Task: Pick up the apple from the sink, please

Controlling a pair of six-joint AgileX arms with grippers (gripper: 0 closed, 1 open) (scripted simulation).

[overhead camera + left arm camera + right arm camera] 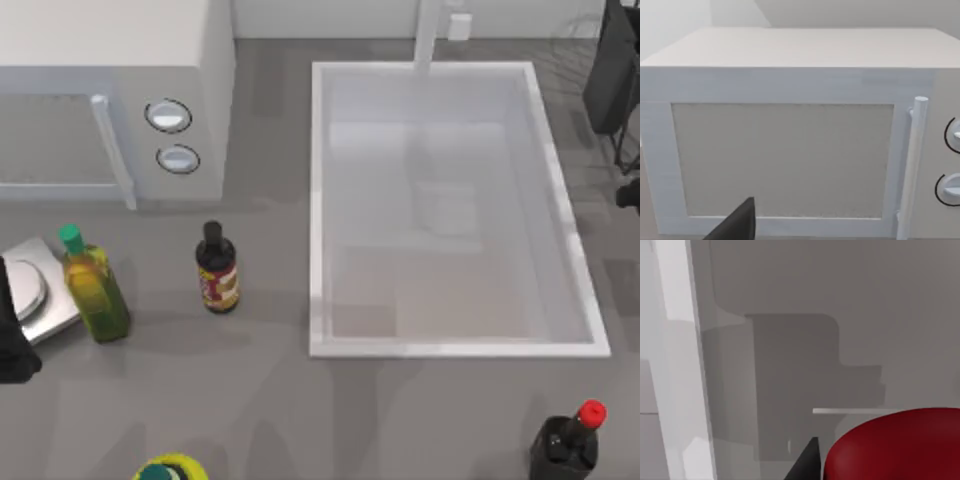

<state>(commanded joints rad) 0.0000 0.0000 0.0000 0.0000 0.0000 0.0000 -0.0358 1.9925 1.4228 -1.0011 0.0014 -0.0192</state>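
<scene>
- Step in hand: the lift. The white rectangular sink (450,348) with its thick raised rim lies empty in the top view, so I judge the pick made and the carry clear of the basin under way.
- Task's thing: the glossy red rounded apple (895,445) sits close under my right wrist camera, pressed against the dark finger of my right tool (810,462). I judge the tool closed on the apple.
- Right arm (612,70): at the top view's right edge, beside the far right corner of the sink.
- Left tool (737,225): parked at the bench's left side, facing the white box-shaped microwave (110,100). I cannot tell whether it is open or closed.
- Next move, as I judge it: hold the grip firm and keep the apple level and clear of the sink rim, since a smooth round fruit may slip.
- Count:
  - one apple, one sink and one white faucet (428,35);
  - one microwave with two round knobs;
  - one silver scale (35,295);
  - three bottles: yellow oil bottle with green cap (92,285), dark sauce bottle with red label (217,270), dark bottle with red cap (570,440);
  - one yellow-green object (170,470), cut off at the near edge.
</scene>
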